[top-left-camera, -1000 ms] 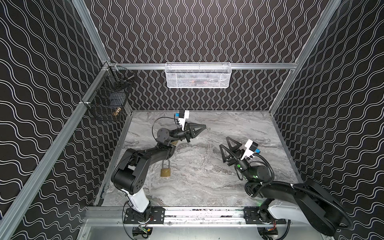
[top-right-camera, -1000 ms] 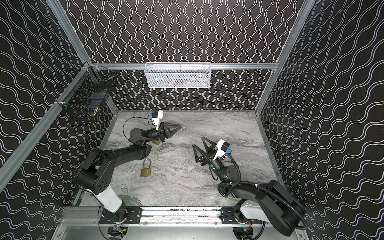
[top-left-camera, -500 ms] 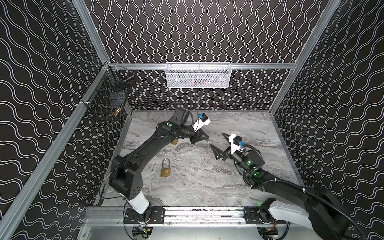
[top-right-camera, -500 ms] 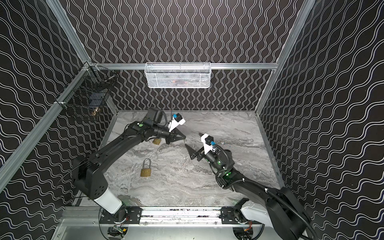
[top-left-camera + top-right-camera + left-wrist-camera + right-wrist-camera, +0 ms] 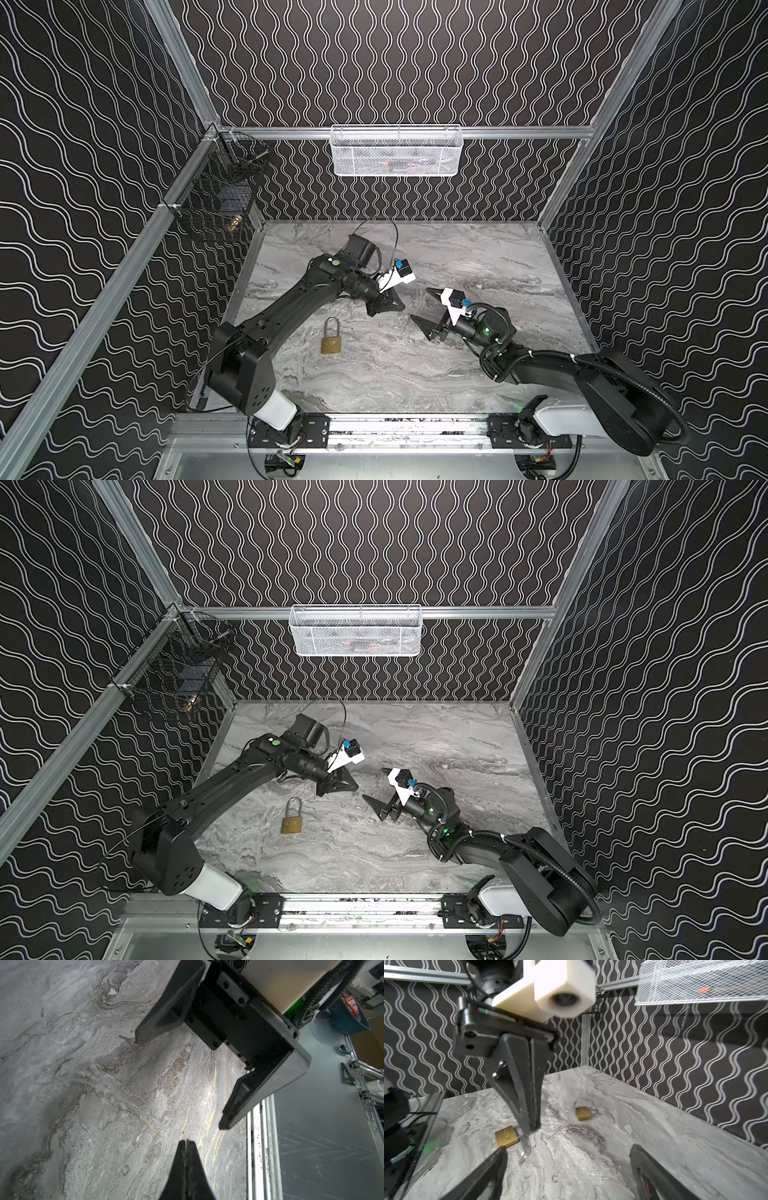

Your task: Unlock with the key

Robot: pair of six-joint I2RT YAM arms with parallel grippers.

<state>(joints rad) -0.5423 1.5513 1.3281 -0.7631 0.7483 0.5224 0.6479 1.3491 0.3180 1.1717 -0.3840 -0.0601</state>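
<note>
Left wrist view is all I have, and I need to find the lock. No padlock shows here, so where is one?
Observer: Two lie on the table. The right wrist view shows a near padlock and a far padlock, both brass.
Operator: Do the top views show both?
Observer: Only the near padlock shows there, lying flat beside the left arm.
Operator: Is it locked?
Observer: Its shackle looks closed.

Back wall: white mesh basket hangs from the aluminium rail, something orange inside, blurred by the mesh. Left corner: black wire basket on the side rail, small brass-coloured item within. Grey marble tabletop. Wavy-line walls.
</note>
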